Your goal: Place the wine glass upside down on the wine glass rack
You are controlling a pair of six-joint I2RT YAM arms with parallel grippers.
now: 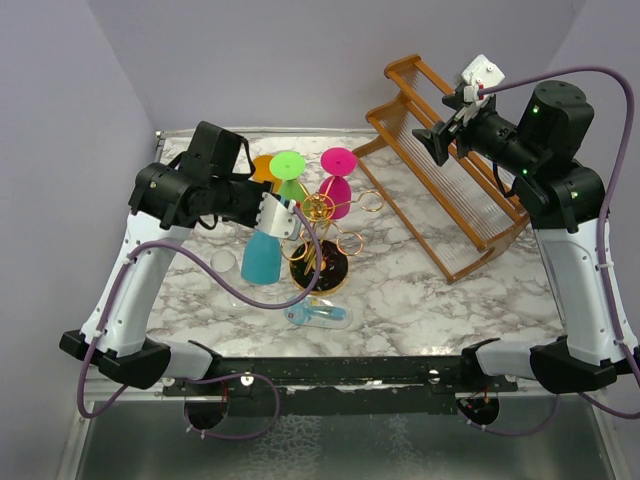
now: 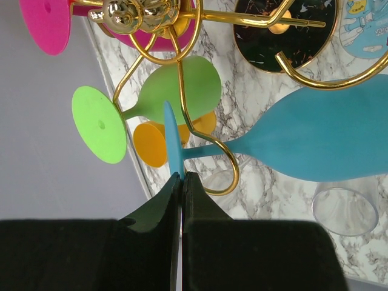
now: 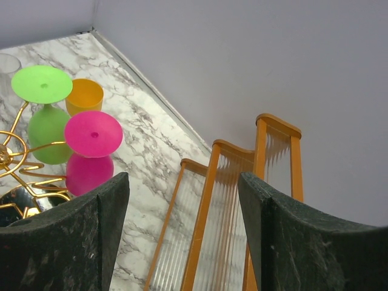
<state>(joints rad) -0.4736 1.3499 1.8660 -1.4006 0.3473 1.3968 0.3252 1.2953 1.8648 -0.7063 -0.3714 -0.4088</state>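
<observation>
The blue wine glass (image 1: 264, 256) hangs upside down, bowl low over the marble, left of the gold wire wine glass rack (image 1: 322, 208). My left gripper (image 1: 283, 216) is shut on the edge of its round foot (image 2: 173, 142). In the left wrist view my gripper (image 2: 182, 176) pinches the foot edge-on, the blue bowl (image 2: 321, 139) is at the right, and the stem crosses a gold looped arm (image 2: 225, 159). A green glass (image 1: 288, 172) and a pink glass (image 1: 337, 180) hang upside down on the rack. My right gripper (image 1: 440, 143) is open and empty, raised over the wooden rack.
A large wooden slatted rack (image 1: 450, 190) stands at the back right, also in the right wrist view (image 3: 224, 224). An orange cup (image 1: 262, 168) sits behind the rack. A clear cup (image 1: 222, 262) stands left of the blue glass. A blue flat item (image 1: 318, 315) lies in front of the rack's black base (image 1: 335, 274).
</observation>
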